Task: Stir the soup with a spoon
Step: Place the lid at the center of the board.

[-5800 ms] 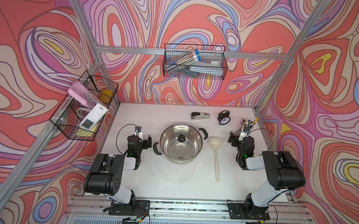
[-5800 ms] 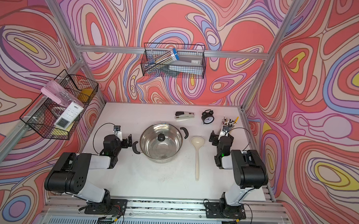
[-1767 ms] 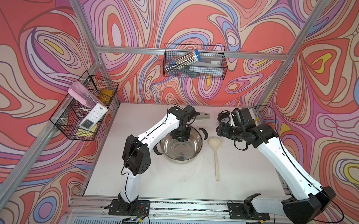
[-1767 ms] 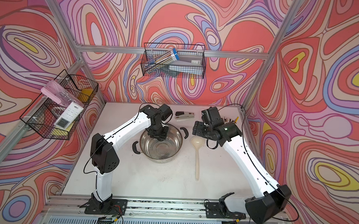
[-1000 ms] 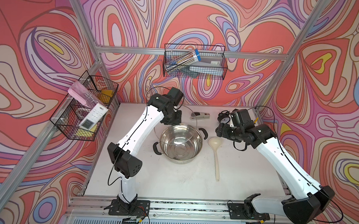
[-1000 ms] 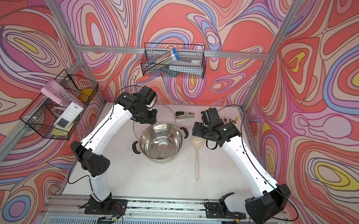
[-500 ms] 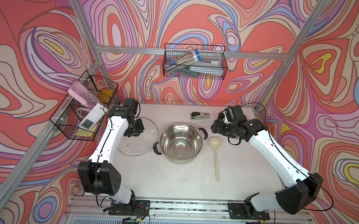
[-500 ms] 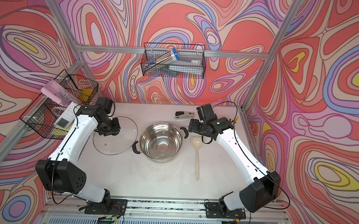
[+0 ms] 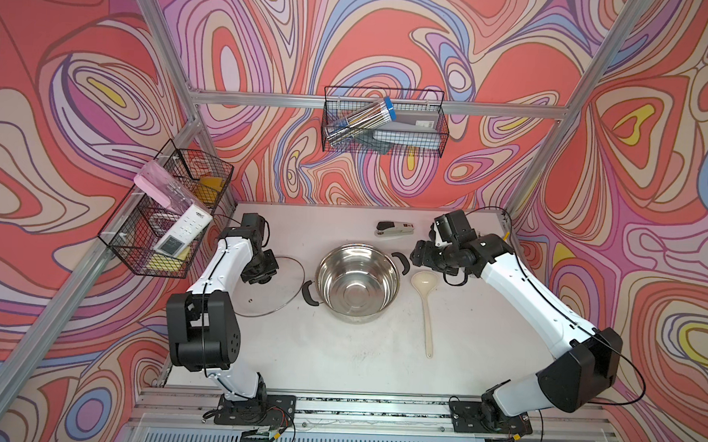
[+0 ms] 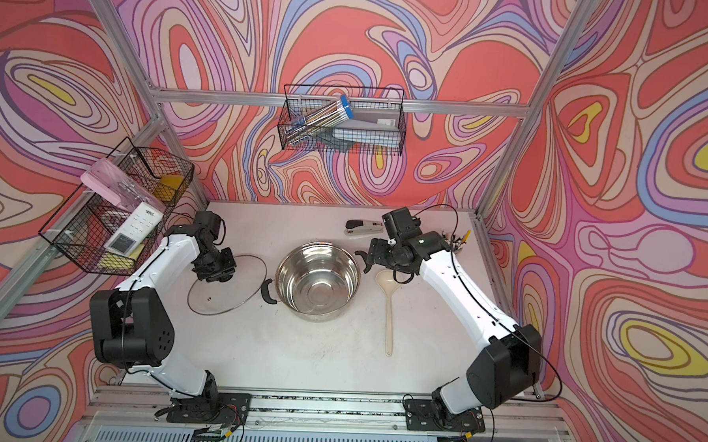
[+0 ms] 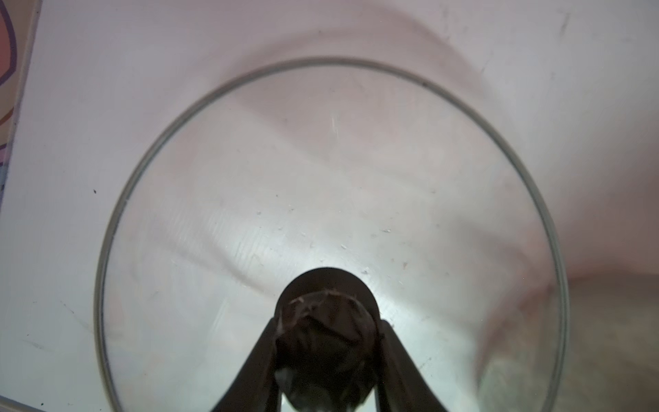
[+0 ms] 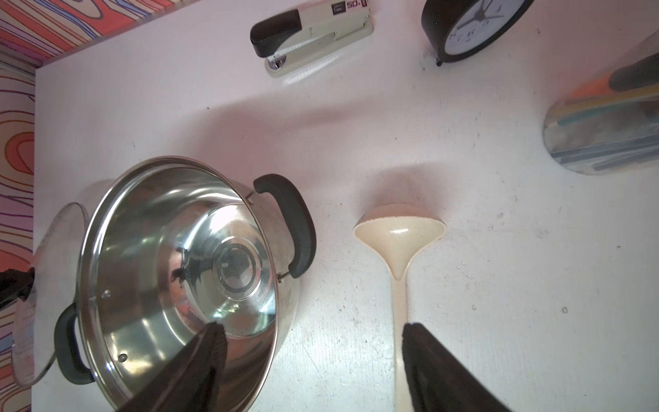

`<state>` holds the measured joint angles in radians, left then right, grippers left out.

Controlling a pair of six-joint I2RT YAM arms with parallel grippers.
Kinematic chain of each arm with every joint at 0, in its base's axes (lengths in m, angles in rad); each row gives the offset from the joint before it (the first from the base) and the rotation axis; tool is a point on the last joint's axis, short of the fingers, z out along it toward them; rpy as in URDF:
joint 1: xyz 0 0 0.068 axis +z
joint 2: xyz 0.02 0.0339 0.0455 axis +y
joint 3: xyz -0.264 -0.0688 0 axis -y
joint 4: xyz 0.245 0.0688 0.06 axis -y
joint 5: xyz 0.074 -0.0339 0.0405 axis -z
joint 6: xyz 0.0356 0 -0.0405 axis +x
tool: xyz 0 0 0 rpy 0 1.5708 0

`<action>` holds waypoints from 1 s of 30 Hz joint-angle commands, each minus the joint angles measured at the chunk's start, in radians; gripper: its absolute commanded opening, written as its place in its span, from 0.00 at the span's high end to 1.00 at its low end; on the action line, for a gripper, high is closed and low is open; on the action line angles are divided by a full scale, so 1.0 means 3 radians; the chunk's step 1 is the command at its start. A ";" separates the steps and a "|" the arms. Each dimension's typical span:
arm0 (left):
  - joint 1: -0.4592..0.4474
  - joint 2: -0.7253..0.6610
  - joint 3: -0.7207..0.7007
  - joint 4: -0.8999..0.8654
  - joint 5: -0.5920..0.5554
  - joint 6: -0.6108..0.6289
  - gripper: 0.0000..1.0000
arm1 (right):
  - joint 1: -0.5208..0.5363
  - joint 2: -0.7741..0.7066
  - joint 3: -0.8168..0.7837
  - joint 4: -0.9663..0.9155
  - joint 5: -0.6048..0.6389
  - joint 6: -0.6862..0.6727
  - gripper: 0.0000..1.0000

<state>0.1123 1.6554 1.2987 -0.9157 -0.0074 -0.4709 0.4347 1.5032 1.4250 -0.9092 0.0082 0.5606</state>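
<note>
Spoon lies flat on bench just R of pot, not touching it. Its bowl points to the back, handle to the front. Pot's R handle sits near the spoon's bowl. Behind are stapler, clock & pen cup, all well apart from spoon.

R pincer is released, jaws wide, hovering over the gap btw pot & spoon. In wrist view one finger is over the pot, the other over the spoon's handle, nothing gripped.

L pincer is clenched on black knob of glass lid. Lid is just L of pot, low; can't tell if it rests on bench.

Vs ~6 s ago: lid was on pot & both arms parked at front; pot now uncovered, spoon unmoved. Vs 1 s ago: lid was held high behind pot, now down beside it.
</note>
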 commanded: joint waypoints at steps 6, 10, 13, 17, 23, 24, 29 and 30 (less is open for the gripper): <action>0.0111 0.0102 0.0029 0.0311 -0.0106 0.0140 0.81 | 0.0025 -0.0019 -0.0213 0.0049 -0.0008 0.0099 0.20; 0.0111 0.0310 0.0024 0.0376 -0.0049 0.0158 0.81 | 0.0027 0.0040 -0.0286 0.0037 -0.0010 0.0096 0.20; 0.0109 0.0438 0.0013 0.0431 -0.0001 0.0182 0.81 | 0.0025 0.0068 -0.0369 0.0047 -0.0007 0.0102 0.20; 0.0111 0.0562 -0.0002 0.0452 0.0024 0.0196 0.69 | 0.0024 0.0091 -0.0539 0.0063 -0.0034 0.0149 0.21; 0.0110 0.0507 -0.0105 0.0497 0.0049 0.0182 0.40 | 0.0024 0.0080 -0.0927 0.0126 -0.0078 0.0282 0.24; 0.0111 0.0477 -0.0123 0.0500 0.0045 0.0179 0.33 | 0.0025 0.0074 -0.0994 0.0135 -0.0083 0.0309 0.24; 0.0107 0.0193 -0.0195 0.0474 0.0057 0.0168 0.13 | 0.0024 0.0002 -0.1289 0.0174 -0.0079 0.0365 0.27; 0.0106 0.0109 -0.0209 0.0461 0.0059 0.0159 0.12 | 0.0025 -0.0007 -0.1339 0.0189 -0.0093 0.0365 0.27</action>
<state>0.1436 1.7679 1.2449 -0.7727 0.0029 -0.4229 0.4355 1.5204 1.0519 -0.8722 -0.0158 0.6491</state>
